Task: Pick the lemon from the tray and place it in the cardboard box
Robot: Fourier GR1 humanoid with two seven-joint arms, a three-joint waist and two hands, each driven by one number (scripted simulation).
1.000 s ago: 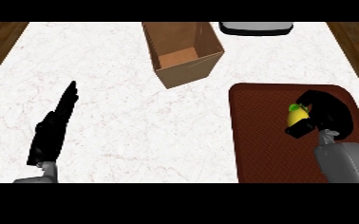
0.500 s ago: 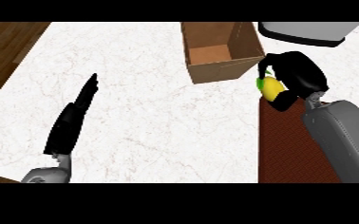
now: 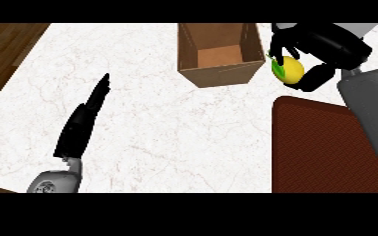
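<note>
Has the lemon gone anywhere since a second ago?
Yes. The lemon, held in the right hand, has left the tray and now hangs just right of the cardboard box, not yet over it.

The lemon (image 3: 290, 70) shows only in part: the right hand (image 3: 325, 45) curls round it, fingers covering its upper edge and the thumb its lower right side. A green patch on its left side is too small to make out. The hand's top is cut off by the view's upper edge. The cardboard box (image 3: 221, 76) loses its far rim there too. The tray (image 3: 310, 145) runs out at the right and bottom, its upper right corner hidden behind the right forearm (image 3: 360, 102), which leaves at the right edge. The left hand (image 3: 83, 122) is seen edge on, its palm hidden; the left forearm (image 3: 53, 182) is cut off below.
</note>
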